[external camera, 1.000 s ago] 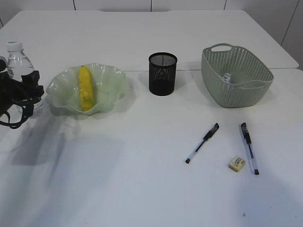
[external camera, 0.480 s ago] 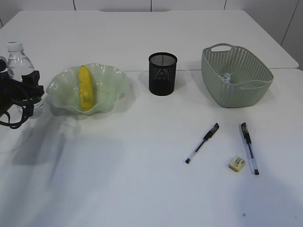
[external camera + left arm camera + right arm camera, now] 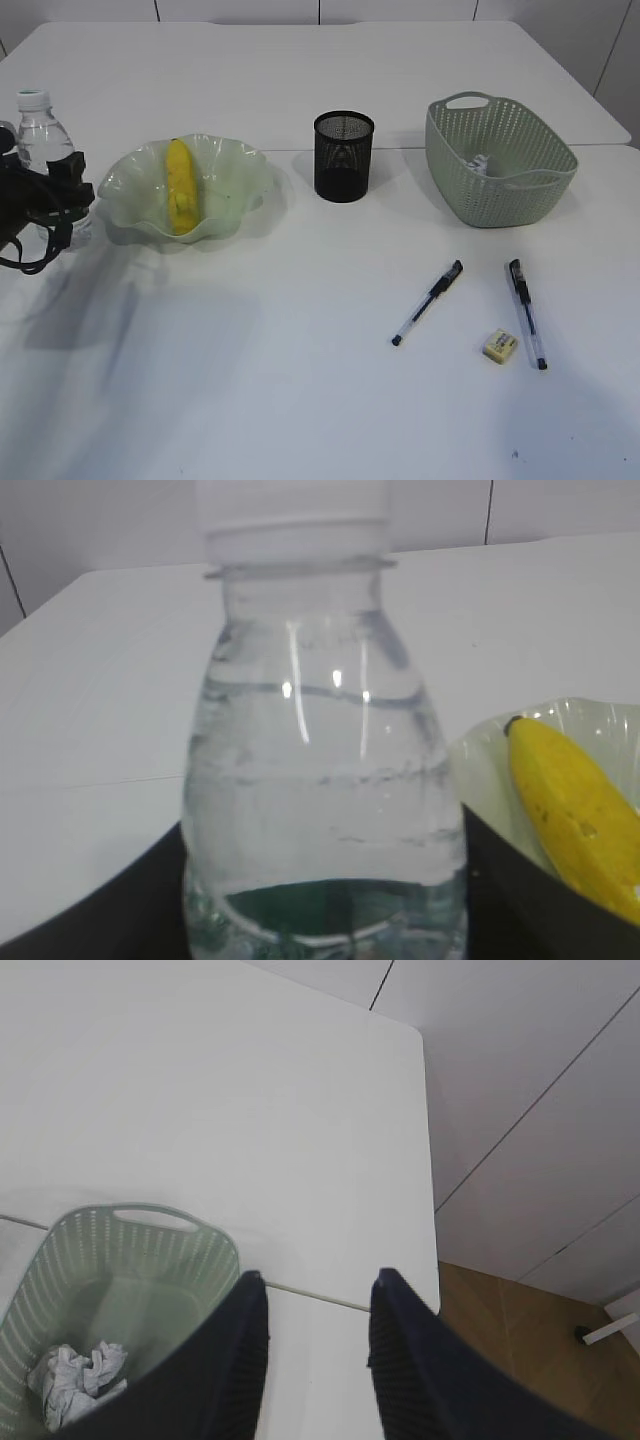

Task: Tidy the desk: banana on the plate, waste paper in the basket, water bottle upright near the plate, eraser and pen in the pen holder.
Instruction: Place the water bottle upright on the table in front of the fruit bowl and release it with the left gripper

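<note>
Now banana [image 3: 180, 186] in plate [image 3: 240, 170]; paper [image 3: 75, 1378] in basket [image 3: 455, 160]; left jaws clamp bottle [image 3: 320, 780]; right jaws apart, empty.

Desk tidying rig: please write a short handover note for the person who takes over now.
Left gripper: closed around the upright water bottle, beside the plate.
Right gripper: open, empty, raised above the basket.
Done: banana on the plate; waste paper in the basket.
Left: release the bottle; two pens and the eraser lie on the table, not yet in the pen holder.
</note>
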`<state>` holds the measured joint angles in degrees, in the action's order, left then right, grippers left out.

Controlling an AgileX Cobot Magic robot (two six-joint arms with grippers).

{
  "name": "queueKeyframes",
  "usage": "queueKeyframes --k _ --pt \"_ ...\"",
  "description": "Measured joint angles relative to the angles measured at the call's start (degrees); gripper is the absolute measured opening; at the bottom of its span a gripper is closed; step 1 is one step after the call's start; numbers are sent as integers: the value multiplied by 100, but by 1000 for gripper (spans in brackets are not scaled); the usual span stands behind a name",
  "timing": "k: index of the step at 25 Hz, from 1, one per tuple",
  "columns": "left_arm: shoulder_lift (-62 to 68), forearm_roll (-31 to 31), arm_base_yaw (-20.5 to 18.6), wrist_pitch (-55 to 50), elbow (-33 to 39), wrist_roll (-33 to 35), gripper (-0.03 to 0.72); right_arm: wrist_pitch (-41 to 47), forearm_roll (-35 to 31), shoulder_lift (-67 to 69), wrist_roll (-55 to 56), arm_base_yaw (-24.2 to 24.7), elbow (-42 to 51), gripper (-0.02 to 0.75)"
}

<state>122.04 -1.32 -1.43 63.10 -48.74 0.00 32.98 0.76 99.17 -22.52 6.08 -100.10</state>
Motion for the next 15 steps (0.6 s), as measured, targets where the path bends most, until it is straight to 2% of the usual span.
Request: queueKeyframes --k 15 --pt "37 -20 0 0 0 0 434 0 0 0 0 0 0 261"
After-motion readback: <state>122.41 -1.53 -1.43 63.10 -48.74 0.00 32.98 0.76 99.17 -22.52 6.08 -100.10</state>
